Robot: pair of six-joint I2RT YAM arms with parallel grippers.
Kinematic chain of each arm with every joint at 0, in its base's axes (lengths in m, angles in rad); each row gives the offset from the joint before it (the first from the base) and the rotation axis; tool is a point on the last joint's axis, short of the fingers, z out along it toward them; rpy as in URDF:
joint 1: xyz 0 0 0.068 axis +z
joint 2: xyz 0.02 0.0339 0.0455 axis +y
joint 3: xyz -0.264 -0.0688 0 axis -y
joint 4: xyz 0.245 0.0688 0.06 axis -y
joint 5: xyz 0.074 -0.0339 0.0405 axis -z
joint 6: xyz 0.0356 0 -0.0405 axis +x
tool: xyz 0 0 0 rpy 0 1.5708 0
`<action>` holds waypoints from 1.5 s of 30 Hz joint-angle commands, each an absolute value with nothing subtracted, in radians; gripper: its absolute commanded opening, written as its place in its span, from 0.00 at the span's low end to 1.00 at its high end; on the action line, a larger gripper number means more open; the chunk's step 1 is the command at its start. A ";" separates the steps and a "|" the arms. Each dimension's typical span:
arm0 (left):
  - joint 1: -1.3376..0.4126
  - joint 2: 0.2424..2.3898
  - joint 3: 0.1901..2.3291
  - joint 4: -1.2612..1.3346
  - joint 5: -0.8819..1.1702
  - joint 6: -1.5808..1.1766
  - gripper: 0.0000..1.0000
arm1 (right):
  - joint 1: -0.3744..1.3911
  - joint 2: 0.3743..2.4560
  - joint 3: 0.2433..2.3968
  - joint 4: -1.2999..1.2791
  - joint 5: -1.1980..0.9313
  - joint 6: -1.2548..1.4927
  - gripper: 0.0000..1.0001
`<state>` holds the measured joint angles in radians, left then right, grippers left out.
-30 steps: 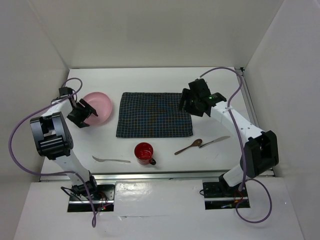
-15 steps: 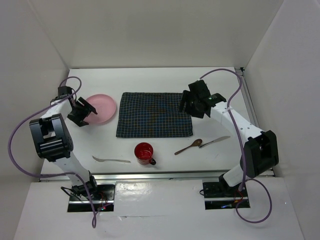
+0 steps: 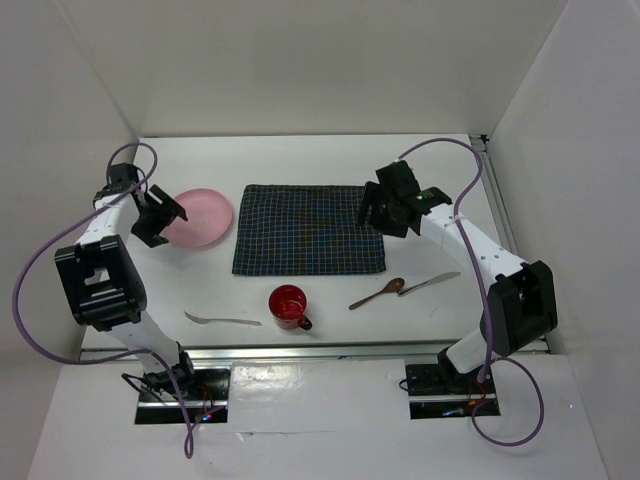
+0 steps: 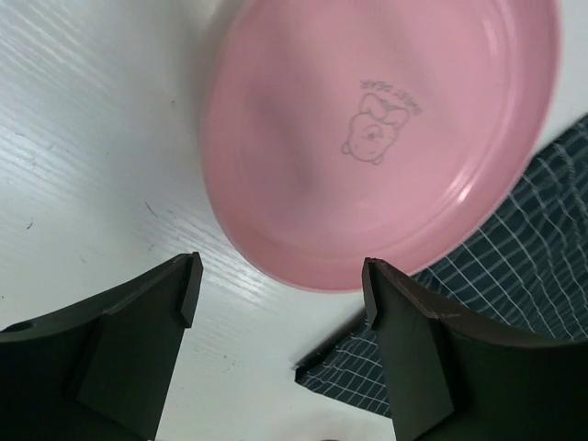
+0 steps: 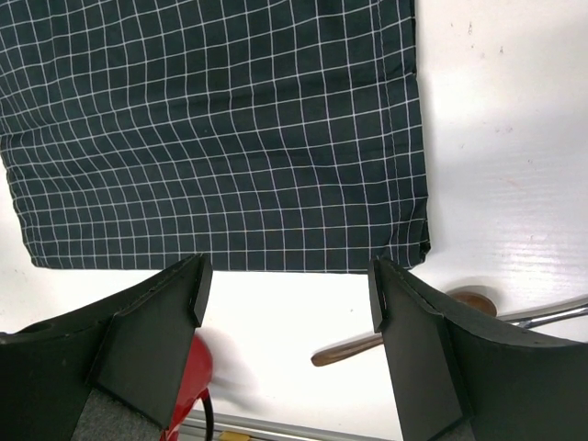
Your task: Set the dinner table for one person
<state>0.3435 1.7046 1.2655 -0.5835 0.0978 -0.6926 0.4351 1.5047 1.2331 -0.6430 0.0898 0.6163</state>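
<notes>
The dinner table (image 3: 300, 160), a white rectangle whose long axis runs 9 to 3 o'clock in the overhead view, spreads beyond the arm bases. The setting looks barely begun. The checked cloth (image 3: 308, 230) lies at centre, but the pink plate (image 3: 200, 217) sits off it at 9 o'clock. The red mug (image 3: 288, 305) waits at 6, the fork (image 3: 222, 320) at 7, and the spoon (image 3: 377, 294) and knife (image 3: 430, 283) at 4. Both grippers gape empty: the left gripper (image 4: 280, 285) by the plate's rim, the right gripper (image 5: 287, 280) above the cloth's 3 o'clock edge.

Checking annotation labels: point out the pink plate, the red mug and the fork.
pink plate (image 3: 205, 215), top external view, centre of its face.
red mug (image 3: 288, 303), top external view, inside of the cup.
fork (image 3: 222, 320), top external view, middle of the handle.
</notes>
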 commanded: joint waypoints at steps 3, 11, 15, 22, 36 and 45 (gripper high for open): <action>0.344 1.778 1.226 -0.578 0.092 -0.750 0.88 | 0.445 1.463 1.216 -0.653 0.089 0.621 0.81; 0.353 1.848 1.226 -0.517 0.083 -0.802 0.59 | 0.445 1.463 1.226 -0.672 0.098 0.621 0.81; 0.353 1.881 1.275 -0.520 0.092 -0.802 0.24 | 0.445 1.463 1.236 -0.681 0.098 0.621 0.81; 0.353 1.772 1.390 -0.601 0.112 -0.758 0.00 | 0.445 1.463 1.273 -0.690 0.107 0.621 0.81; -0.127 1.765 1.508 -0.609 0.270 -0.683 0.00 | 0.445 1.454 1.232 -0.713 0.129 0.630 0.81; -0.249 1.956 1.528 -0.555 0.291 -0.692 0.00 | 0.423 1.379 1.190 -0.765 0.176 0.630 0.82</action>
